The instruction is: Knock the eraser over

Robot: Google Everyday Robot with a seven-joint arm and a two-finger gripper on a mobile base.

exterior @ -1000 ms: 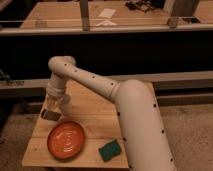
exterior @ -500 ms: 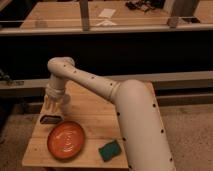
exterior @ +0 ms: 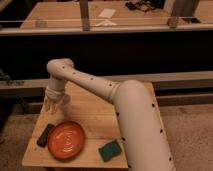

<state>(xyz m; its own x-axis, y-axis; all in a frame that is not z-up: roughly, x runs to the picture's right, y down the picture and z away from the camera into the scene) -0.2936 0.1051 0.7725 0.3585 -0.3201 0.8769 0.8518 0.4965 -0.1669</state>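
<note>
My pincer (exterior: 51, 103) hangs over the table (exterior: 95, 112), empty as far as I see; how wide it stands I cannot tell. The eraser (exterior: 45, 135) lies flat on the wood below my pincer, toward the near edge, just beside the rim of the orange plate (exterior: 66, 141). The green sponge (exterior: 109, 150) sits well off, to the right of the plate. I judge the eraser light, stiff, a little grippy and hard to break. It needs no hold, only a nudge high on a long side, and it looks toppled already.
</note>
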